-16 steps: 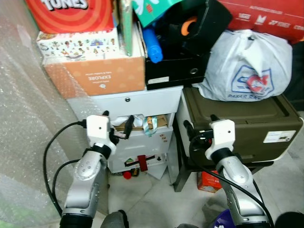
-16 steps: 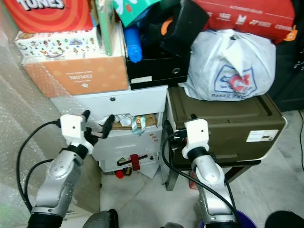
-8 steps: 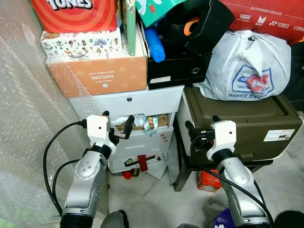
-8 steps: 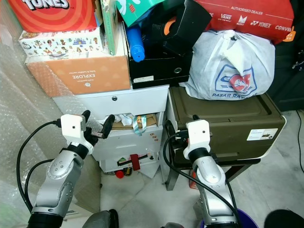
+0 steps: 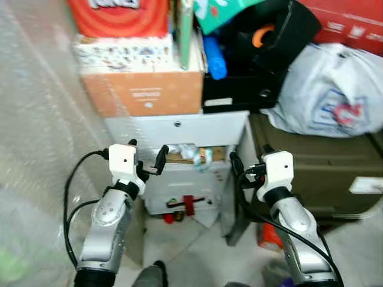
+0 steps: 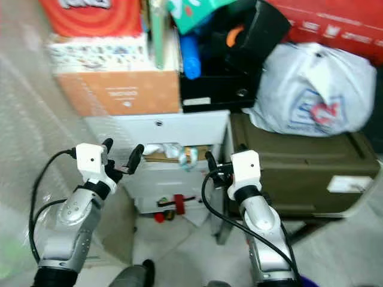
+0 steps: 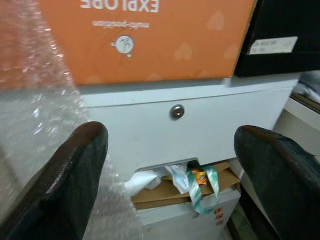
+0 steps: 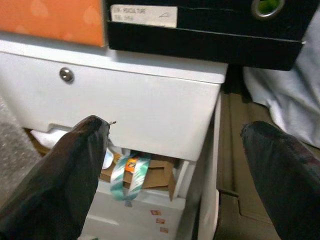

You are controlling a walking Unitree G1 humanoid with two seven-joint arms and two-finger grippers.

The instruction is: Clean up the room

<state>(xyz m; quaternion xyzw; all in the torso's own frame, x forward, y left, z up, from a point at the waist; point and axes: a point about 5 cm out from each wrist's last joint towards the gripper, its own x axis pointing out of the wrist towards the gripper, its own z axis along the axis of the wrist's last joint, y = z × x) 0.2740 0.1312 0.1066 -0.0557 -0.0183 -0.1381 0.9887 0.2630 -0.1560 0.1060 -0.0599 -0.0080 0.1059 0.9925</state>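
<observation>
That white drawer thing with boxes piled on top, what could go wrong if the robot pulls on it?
The orange box and black box sit stacked on the white cabinet; tugging a drawer might shake them loose. The striped ribbon and paper spilling from the drawer gap could snag the open left gripper. The white bag leans nearby and might slide off.

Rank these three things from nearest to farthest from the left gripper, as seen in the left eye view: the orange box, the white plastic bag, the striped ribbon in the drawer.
From the left gripper:
1. Striped ribbon, hanging from the drawer gap just beside the fingers.
2. Orange box, above, on the white cabinet.
3. White plastic bag, far on the right, on the dark chest.
</observation>
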